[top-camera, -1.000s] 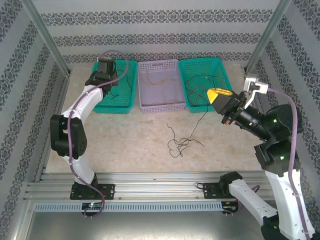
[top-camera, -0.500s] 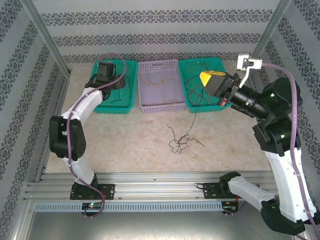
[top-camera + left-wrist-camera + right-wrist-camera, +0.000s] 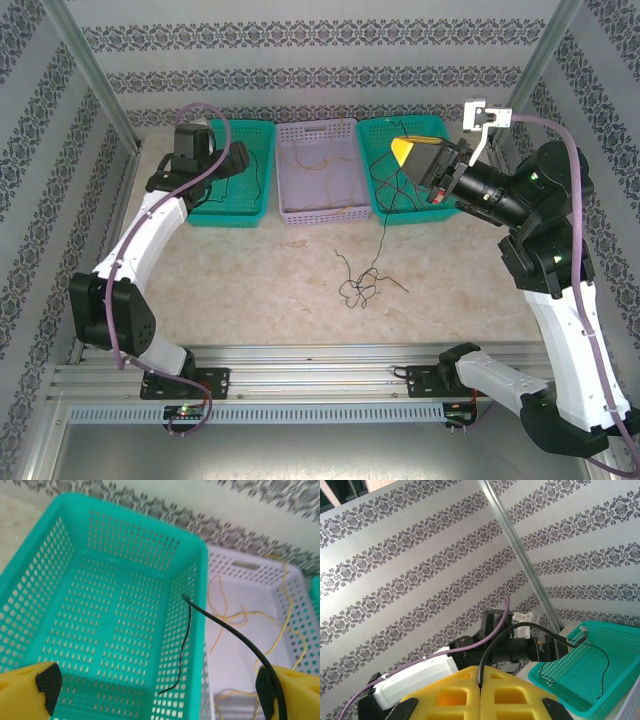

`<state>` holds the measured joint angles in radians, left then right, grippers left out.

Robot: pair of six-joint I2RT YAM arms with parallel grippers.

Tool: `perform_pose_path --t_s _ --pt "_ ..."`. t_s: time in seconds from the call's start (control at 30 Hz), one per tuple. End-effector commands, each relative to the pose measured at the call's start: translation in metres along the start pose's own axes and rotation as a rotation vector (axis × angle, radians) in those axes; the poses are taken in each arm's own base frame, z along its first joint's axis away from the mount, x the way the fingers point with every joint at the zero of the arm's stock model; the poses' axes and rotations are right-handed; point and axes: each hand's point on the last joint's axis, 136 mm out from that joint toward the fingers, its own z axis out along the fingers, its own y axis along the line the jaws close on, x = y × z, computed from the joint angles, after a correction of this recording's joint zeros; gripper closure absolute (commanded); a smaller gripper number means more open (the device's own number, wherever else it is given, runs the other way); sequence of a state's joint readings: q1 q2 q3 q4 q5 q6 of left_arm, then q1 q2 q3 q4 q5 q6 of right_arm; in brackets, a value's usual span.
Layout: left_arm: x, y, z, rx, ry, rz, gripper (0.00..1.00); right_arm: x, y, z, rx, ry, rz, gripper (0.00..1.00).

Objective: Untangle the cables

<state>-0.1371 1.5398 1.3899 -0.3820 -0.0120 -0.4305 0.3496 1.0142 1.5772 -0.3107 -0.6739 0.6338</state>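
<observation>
While right fingers (image 3: 415, 155) clamp a black strand (image 3: 381, 235) rising from the tangle (image 3: 362, 290) on the tabletop (image 3: 260, 275), left fingers (image 3: 30, 690) gape over the 10 o'clock basket (image 3: 200, 565); pulling up could cinch the knot.

We see bright, even light and only faint shadows on the table (image 3: 250, 280); the overhead picture is soft (the cables (image 3: 362, 288) barely resolve), and the left wrist view blurs the wall (image 3: 225, 510).

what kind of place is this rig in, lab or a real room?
Likely a lab test cell, not a lived-in room: aluminium frame post, wallpapered panel walls, slotted mounting rails at the front.
</observation>
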Motion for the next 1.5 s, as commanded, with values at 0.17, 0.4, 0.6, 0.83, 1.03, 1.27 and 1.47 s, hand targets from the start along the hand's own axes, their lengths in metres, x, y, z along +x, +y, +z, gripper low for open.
perform_pose_path --t_s 0.17,0.4,0.6,0.83,1.03,1.27,1.47 --pt "0.002 0.011 -0.002 -0.06 0.031 -0.016 0.0 0.001 0.014 -0.009 -0.036 -0.014 -0.024 1.0" --pt "-0.003 0.019 -0.001 -0.119 0.028 -0.002 0.0 0.007 0.011 -0.007 -0.041 -0.01 -0.012 1.0" --pt "0.016 0.046 0.03 -0.304 0.211 0.043 0.0 0.012 0.007 -0.004 -0.033 0.006 0.002 1.0" --pt "0.038 0.06 0.057 -0.409 0.382 0.119 0.0 0.018 0.007 -0.002 -0.044 0.023 0.005 1.0" --pt "0.047 0.058 0.064 -0.411 0.442 0.117 0.47 0.023 0.005 0.004 -0.053 0.041 0.008 1.0" --pt "0.042 0.045 0.061 -0.336 0.422 0.107 0.0 0.028 0.005 0.008 -0.067 0.06 0.009 1.0" --pt "0.035 0.039 0.056 -0.308 0.386 0.084 0.38 0.03 0.007 0.01 -0.073 0.066 0.007 1.0"
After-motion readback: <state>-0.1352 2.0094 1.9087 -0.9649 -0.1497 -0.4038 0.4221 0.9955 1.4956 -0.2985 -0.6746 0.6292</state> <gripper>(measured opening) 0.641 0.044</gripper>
